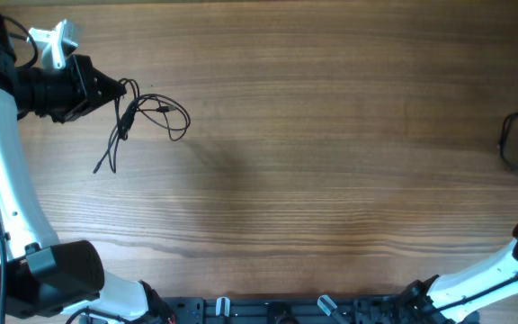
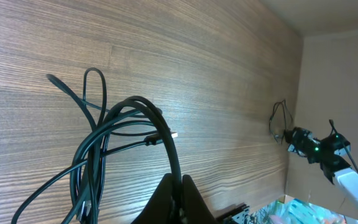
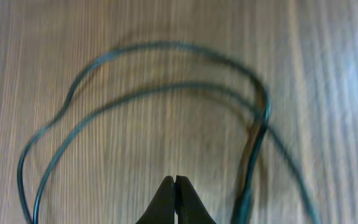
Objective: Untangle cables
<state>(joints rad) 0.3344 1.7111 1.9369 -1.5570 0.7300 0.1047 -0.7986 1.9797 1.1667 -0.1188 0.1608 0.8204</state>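
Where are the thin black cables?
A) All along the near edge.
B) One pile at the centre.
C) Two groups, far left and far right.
C: one cable bundle hangs from the left tool, another loop at the right edge.

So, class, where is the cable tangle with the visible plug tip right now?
In the overhead view, the cable tangle hangs over the left of the table, toward its far edge, one loop held in the tip of the left tool.
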